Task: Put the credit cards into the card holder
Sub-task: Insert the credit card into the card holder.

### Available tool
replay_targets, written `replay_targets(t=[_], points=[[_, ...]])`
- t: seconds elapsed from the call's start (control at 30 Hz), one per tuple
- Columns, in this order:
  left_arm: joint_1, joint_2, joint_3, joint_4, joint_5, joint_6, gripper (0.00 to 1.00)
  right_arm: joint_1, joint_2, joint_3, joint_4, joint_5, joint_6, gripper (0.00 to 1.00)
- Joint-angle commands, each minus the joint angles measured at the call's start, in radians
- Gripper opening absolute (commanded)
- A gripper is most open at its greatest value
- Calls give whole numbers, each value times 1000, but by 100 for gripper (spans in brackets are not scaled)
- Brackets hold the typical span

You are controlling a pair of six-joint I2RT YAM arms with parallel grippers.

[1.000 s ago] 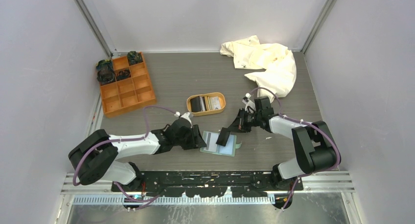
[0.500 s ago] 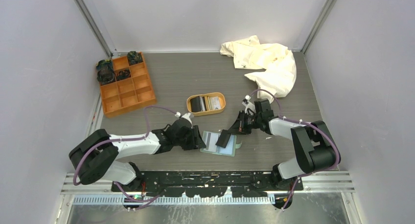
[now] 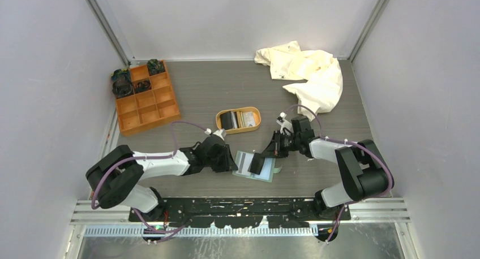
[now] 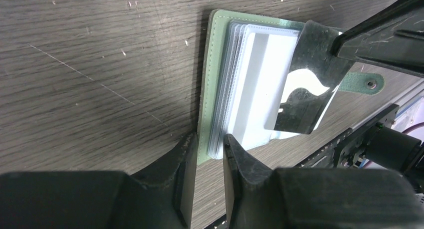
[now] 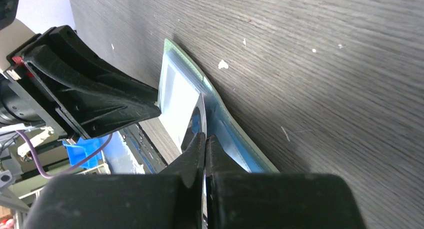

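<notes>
We see the card holder lying open on the table, our left claw narrowing around its near-left edge. Our right claw pinches a stiff, slick black card edge-on over the slots. Farther off, more cards wait in the tan tray.

Each arm combined white link segments with bulky black joint housings. A purple cable looped along each arm, apparently fixed by small white clips. The left gripper and right gripper had matte black, scuffed fingers.
</notes>
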Motion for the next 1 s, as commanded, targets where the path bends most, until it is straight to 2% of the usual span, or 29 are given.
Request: replay_targets(t=[0.0, 0.37, 0.57, 0.97], points=[[-4, 35, 6, -42, -22, 22, 24, 10, -8, -21, 40, 4, -23, 1], [-4, 19, 6, -43, -29, 19, 23, -11, 7, -66, 42, 2, 55, 1], [-4, 29, 13, -40, -15, 25, 23, -11, 23, -60, 38, 46, 84, 1], [-4, 59, 35, -22, 7, 37, 23, -11, 90, -41, 80, 39, 143, 1]])
